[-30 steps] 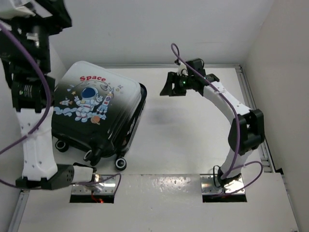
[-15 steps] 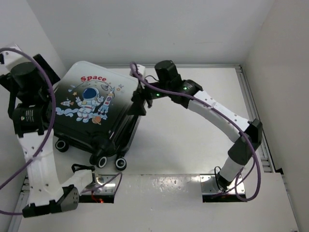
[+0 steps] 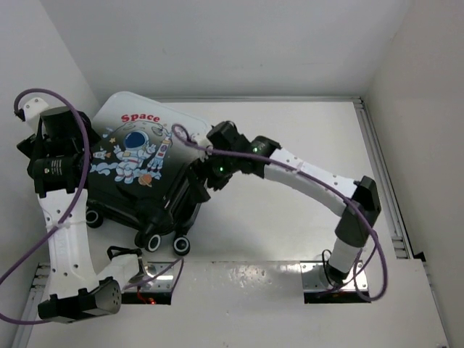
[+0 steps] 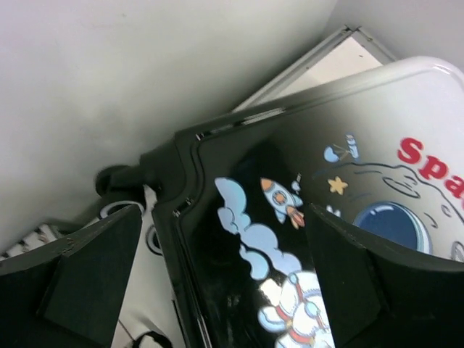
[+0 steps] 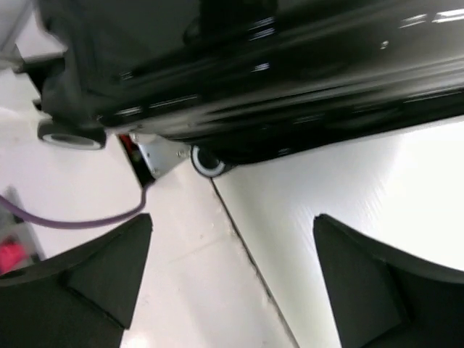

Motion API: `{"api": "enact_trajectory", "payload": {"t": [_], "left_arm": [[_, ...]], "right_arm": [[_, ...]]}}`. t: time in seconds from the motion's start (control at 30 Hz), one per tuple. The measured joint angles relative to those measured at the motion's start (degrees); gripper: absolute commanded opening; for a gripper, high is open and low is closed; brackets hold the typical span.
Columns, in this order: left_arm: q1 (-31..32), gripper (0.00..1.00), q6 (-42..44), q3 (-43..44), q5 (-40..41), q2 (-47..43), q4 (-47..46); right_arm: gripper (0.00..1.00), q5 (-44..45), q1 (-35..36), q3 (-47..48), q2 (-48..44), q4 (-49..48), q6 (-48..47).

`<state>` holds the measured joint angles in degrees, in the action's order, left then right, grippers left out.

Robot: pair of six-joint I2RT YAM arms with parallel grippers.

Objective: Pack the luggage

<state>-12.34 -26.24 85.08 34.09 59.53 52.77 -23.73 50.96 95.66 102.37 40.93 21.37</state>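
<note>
The luggage (image 3: 141, 163) lies shut on the left of the table, with its astronaut and "Space" print facing up and its black casters (image 3: 156, 241) toward the near edge. My left gripper (image 3: 81, 161) is open at the suitcase's left edge. In the left wrist view (image 4: 225, 290) its fingers (image 4: 87, 268) straddle the printed shell (image 4: 290, 217) without closing on it. My right gripper (image 3: 203, 174) is open against the suitcase's right side. In the right wrist view (image 5: 232, 290) the glossy black side (image 5: 275, 80) and a caster (image 5: 206, 161) lie just beyond the fingers (image 5: 377, 283).
White walls close in the table at the left, back and right. A metal rail (image 3: 384, 181) runs along the right edge. The arm bases (image 3: 141, 279) (image 3: 337, 279) sit at the near edge. Purple cables (image 3: 29, 246) loop off both arms.
My right arm swung left from mid-table to the suitcase's right side. My left arm came down from high up to the suitcase's left edge. The suitcase shifted slightly.
</note>
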Motion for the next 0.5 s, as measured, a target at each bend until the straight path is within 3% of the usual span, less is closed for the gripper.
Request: {"api": "enact_trajectory", "payload": {"t": [0.1, 0.23, 0.5], "left_arm": [[0.0, 0.99, -2.1, -1.1, -2.8, -1.5, 1.0], [0.0, 0.99, -2.5, -1.4, -8.3, -1.9, 2.3], [-1.4, 0.99, 0.1, -0.2, -19.1, -1.6, 4.0]], "right_arm": [[0.99, 3.9, 5.4, -11.7, -7.5, -7.8, -4.8], [0.98, 4.9, 12.4, -35.1, -24.5, -22.3, -25.9], [0.95, -4.9, 10.7, -37.6, -26.0, -38.4, -61.3]]}}
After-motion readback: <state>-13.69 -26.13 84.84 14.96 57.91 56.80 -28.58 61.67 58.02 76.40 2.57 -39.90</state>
